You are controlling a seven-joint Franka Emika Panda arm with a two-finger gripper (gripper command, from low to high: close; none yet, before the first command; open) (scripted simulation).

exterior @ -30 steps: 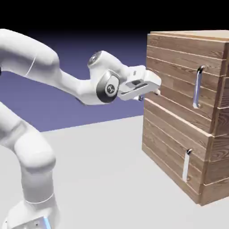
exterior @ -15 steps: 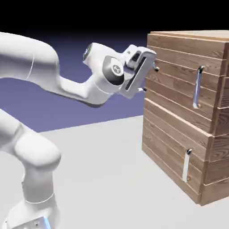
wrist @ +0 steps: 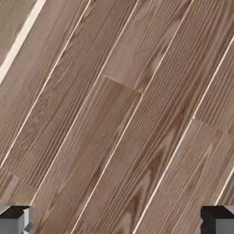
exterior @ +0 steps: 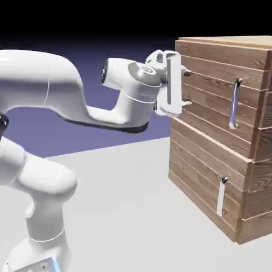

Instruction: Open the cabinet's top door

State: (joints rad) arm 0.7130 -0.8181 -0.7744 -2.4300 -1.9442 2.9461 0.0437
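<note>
The cabinet point(exterior: 212, 175) of brown wood planks stands at the exterior view's right. Its top door point(exterior: 207, 95) lies flush with the front, and its long vertical silver handle point(exterior: 234, 103) is near the door's right side. My gripper point(exterior: 187, 87) is open, one finger above the other, with nothing between them. It points at the door's left edge, close to the wood and well left of the handle. Slanted door planks point(wrist: 119, 114) fill the hand view, and the two grey fingertips point(wrist: 16, 220) show far apart in the bottom corners.
Below the top door is the lower panel point(exterior: 204, 170) with its shorter silver handle point(exterior: 221, 196). The grey table point(exterior: 122, 212) spreads out in front of the cabinet. My white arm point(exterior: 64, 90) reaches in from the left.
The hand has risen from the seam between the two panels to the top door's height and rolled, so its fingers now stand one above the other. The jaws stayed open.
</note>
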